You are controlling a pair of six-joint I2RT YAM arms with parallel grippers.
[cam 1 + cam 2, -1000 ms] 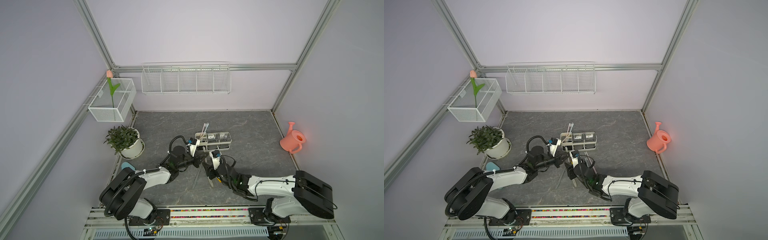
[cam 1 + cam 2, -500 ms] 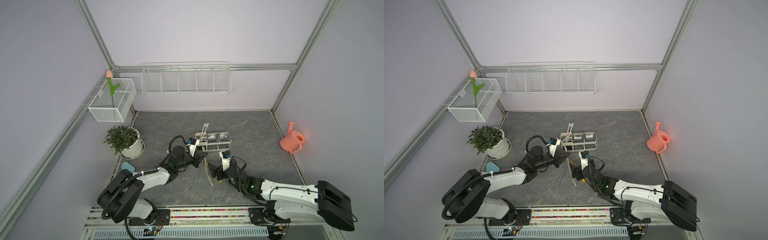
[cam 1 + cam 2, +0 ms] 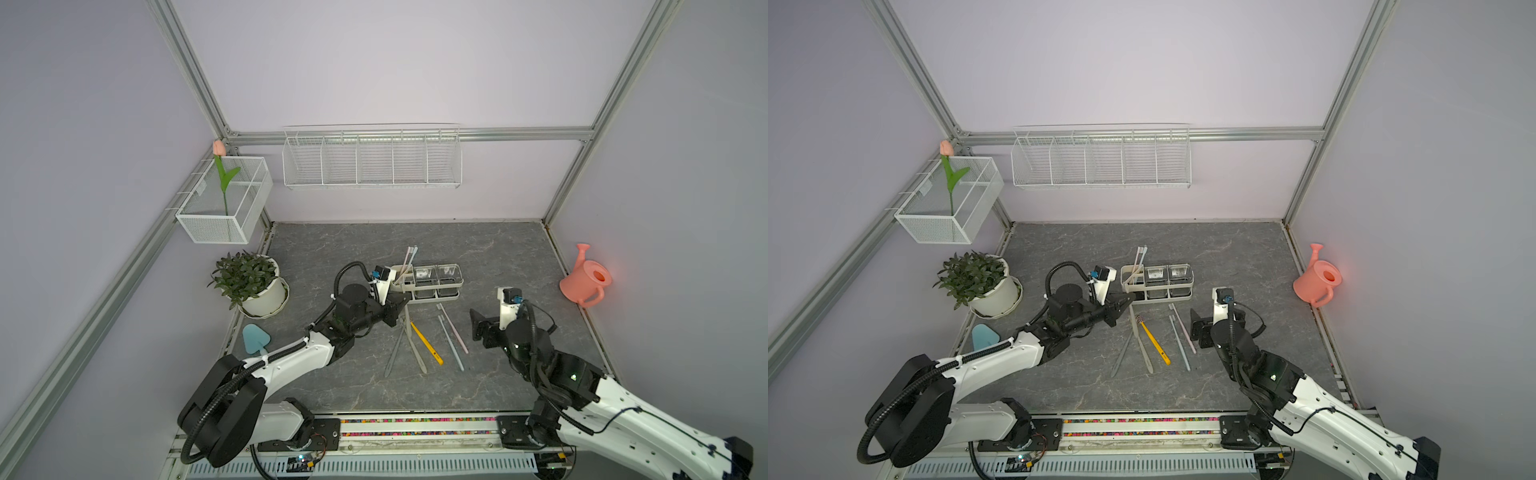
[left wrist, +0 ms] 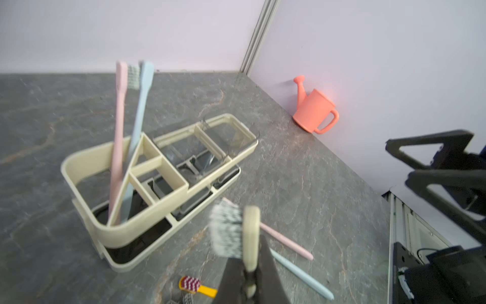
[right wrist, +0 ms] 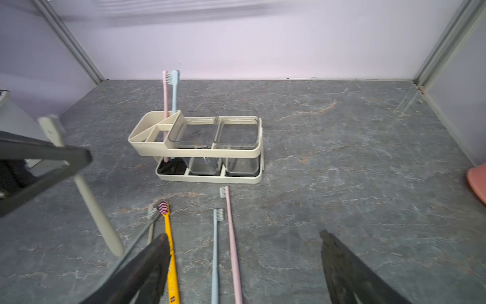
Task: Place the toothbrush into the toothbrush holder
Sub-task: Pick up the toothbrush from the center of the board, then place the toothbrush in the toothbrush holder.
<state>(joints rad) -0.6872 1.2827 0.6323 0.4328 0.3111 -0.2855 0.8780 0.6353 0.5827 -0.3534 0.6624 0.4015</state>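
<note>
In both top views your left gripper [image 3: 402, 308] sits just in front of the toothbrush holder [image 3: 460, 283], by its end bay. The cream toothbrush [image 3: 416, 347] slopes down from it towards the loose brushes on the table [image 3: 498, 249]. Your right gripper [image 3: 478, 330] waits well apart on the other side, probably to leave the left arm room. From the left wrist, the jaws are clamped tight on the brush's neck with the bristle head above them. I'd say you grip it there so the long handle hangs free and can go into the holder first. A pink toothbrush [image 4: 119, 131] and a blue toothbrush [image 4: 139, 118] already stand in that end bay, leaning on its divider. Clear cups [image 4: 210, 147] fill the other two bays, so the end bay looks like your target. From the right wrist, the right jaws stand wide apart with nothing between them, hovering over a yellow toothbrush [image 5: 169, 237] and two pale ones lying flat. The held brush hangs tilted beside the holder and has not yet been lifted over its rim. Whether its lower end touches the table, you cannot tell from here.
</note>
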